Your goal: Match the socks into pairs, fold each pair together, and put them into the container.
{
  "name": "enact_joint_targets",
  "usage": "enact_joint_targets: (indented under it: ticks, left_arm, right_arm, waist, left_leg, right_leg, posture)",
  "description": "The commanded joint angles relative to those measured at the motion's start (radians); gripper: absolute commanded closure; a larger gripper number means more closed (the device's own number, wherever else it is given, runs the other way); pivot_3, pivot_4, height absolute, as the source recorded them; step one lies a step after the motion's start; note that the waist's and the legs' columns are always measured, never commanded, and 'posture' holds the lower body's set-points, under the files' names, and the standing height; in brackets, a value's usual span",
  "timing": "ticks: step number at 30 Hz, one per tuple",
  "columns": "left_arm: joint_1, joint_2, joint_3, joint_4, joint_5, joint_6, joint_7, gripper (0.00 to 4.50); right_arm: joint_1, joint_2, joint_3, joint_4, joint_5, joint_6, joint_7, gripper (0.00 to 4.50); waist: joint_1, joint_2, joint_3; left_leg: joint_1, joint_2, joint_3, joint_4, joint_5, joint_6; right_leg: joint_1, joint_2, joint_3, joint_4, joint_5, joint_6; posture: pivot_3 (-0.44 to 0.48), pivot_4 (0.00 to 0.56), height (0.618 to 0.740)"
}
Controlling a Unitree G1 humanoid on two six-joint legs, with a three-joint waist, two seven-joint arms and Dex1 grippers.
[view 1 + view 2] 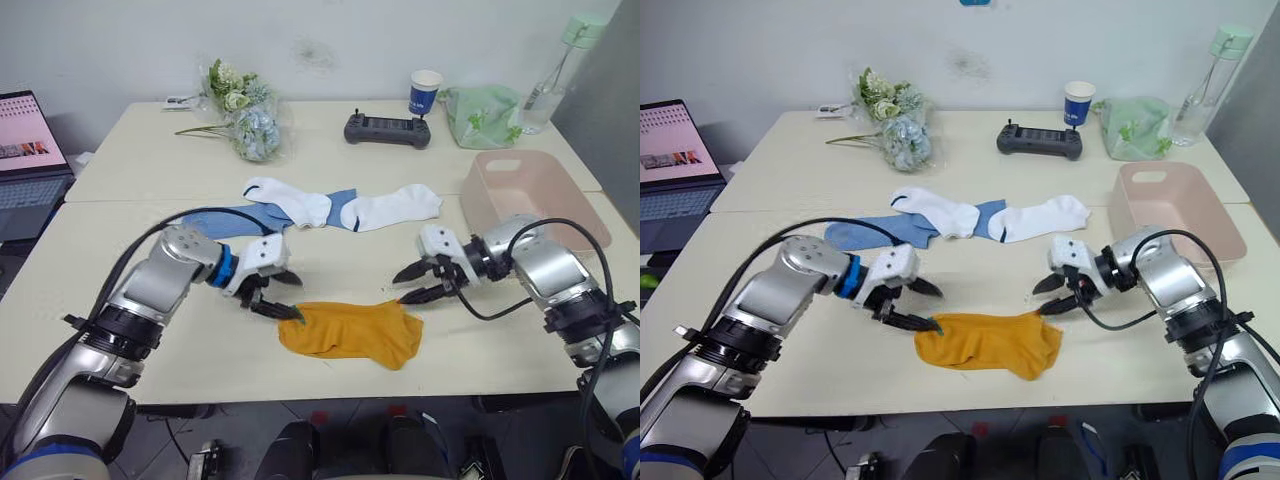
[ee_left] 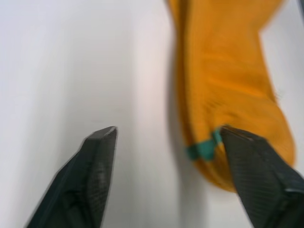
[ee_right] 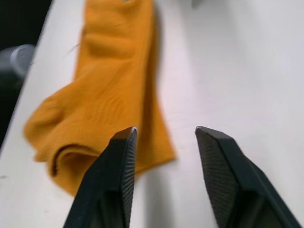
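While the yellow sock (image 1: 352, 333) lies flat near the front edge of the bench (image 1: 130, 160), the left gripper (image 1: 283, 297) sits wide open at its left end, holding nothing. The right gripper (image 1: 415, 283) is open and empty at its right end. The pink container (image 1: 528, 192) stands far right.

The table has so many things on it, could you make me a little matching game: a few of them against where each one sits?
Things:
1. mustard-yellow socks
2. paper cup
3. pink tub
4. laptop

Places:
A. far left edge of the view
B. near table edge, between the left gripper and the right gripper
C. far side, beside the black controller
D. right side of the table, behind the right arm

Pairs: 1-B, 2-C, 3-D, 4-A
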Motion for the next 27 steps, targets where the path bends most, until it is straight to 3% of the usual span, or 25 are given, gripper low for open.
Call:
enact_joint_targets:
  ticks: [1, 9, 17, 20, 23, 27]
  left_arm:
    - [0.094, 0.032, 0.155, -0.125, -0.1, 0.08, 0.053, 0.81]
    - [0.39, -0.012, 0.331, -0.409, -0.148, 0.181, 0.304, 0.81]
    - [0.466, -0.076, 0.29, -0.426, -0.126, 0.176, 0.416, 0.81]
    - [0.464, -0.083, 0.273, -0.415, -0.128, 0.175, 0.42, 1.43]
    - [0.468, -0.072, 0.246, -0.405, -0.128, 0.168, 0.394, 2.37]
    - [0.468, -0.071, 0.237, -0.406, -0.13, 0.167, 0.391, 3.69]
  right_arm:
    - [0.072, -0.042, -0.131, -0.16, 0.078, 0.114, -0.065, 2.4]
    - [0.372, -0.08, -0.285, -0.506, 0.21, 0.379, -0.241, 2.4]
    - [0.53, -0.046, -0.266, -0.599, 0.205, 0.397, -0.369, 2.4]
    - [0.545, -0.042, -0.246, -0.587, 0.19, 0.372, -0.384, 2.4]
    - [0.561, -0.034, -0.237, -0.611, 0.211, 0.384, -0.39, 2.4]
    - [0.576, -0.031, -0.234, -0.626, 0.223, 0.391, -0.394, 3.36]
  waist:
    - [-0.005, 0.0, 0.0]
    - [0.003, 0.0, 0.0]
    - [0.015, 0.0, -0.001]
    - [0.014, 0.0, -0.001]
    - [0.014, 0.0, -0.001]
    - [0.014, 0.0, -0.001]
  left_leg:
    - [0.0, 0.0, 0.0, 0.0, 0.0, 0.0]
    - [0.0, 0.0, 0.0, 0.0, 0.0, 0.0]
    - [0.001, -0.001, 0.001, 0.0, 0.0, 0.0]
    - [0.001, -0.001, 0.001, 0.0, 0.0, 0.0]
    - [0.001, -0.001, 0.001, -0.001, 0.0, 0.0]
    - [0.001, -0.001, 0.001, -0.001, 0.0, 0.0]
  right_leg:
    - [0.0, 0.0, 0.0, 0.0, 0.0, 0.0]
    - [0.0, -0.001, 0.002, 0.001, 0.0, 0.0]
    - [0.001, -0.001, 0.002, 0.0, 0.0, 0.0]
    - [0.002, -0.001, 0.002, 0.0, 0.0, 0.0]
    - [0.002, -0.001, 0.002, 0.0, 0.0, 0.0]
    - [0.002, -0.001, 0.002, 0.0, 0.0, 0.0]
  posture:
    - [0.0, 0.15, 0.74]
    - [0.0, 0.15, 0.74]
    - [0.0, 0.15, 0.74]
    - [0.0, 0.15, 0.74]
    - [0.0, 0.15, 0.74]
    - [0.0, 0.15, 0.74]
